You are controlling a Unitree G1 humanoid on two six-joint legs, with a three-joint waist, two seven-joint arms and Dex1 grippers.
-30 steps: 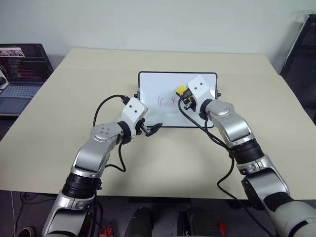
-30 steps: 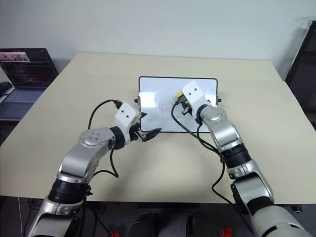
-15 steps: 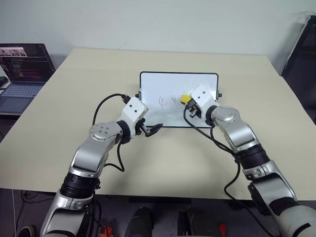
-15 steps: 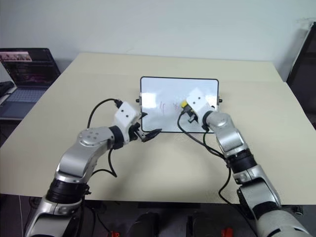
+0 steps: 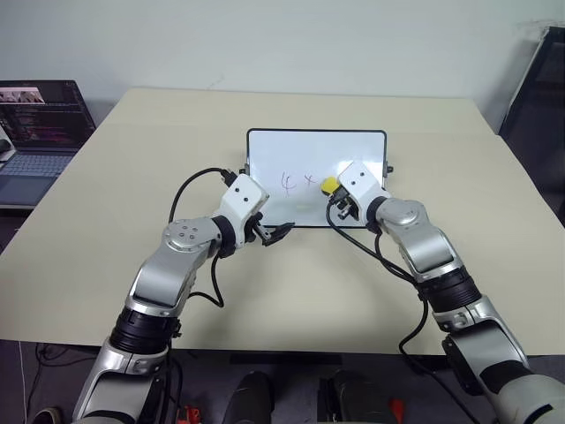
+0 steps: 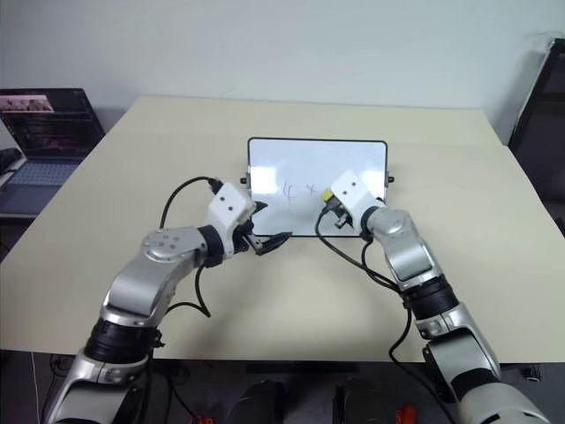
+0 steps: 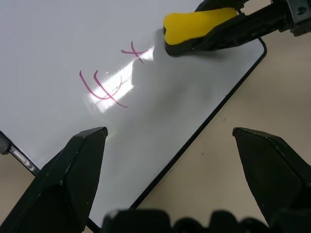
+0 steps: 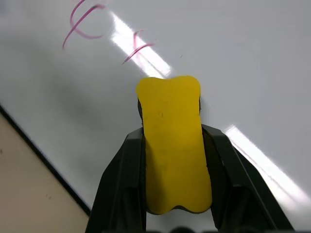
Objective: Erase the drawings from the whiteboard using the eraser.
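A: Big stuff first. Beige table (image 5: 291,291) across the middle of the frame, laptop (image 5: 40,132) at the far left edge.

B: And the whiteboard (image 5: 282,150)?

A: Upper centre, propped upright, long axis running left to right across the frame. Glossy, black frame.

B: Arms?

A: Left gripper (image 5: 275,231) sits at the board's lower left edge, fingers spread wide, nothing in them. Right gripper (image 5: 335,196) is clamped tight on the eraser (image 5: 328,185), just right of centre over the board.

B: Eraser orientation?

A: Yellow block, long axis along the fingers, free end sticking out toward the upper left of the frame, aimed at the marks. Looks pressed to or just off the surface, can't tell contact.

B: Drawings (image 7: 109,80) gone?

A: No. A "4" and a small "x" are intact, pink-purple pen, just left of the eraser tip. Board to the right of the eraser reads clean.

B: So progress?

A: My call: eraser in hand and on station, wiping of those two marks is left.
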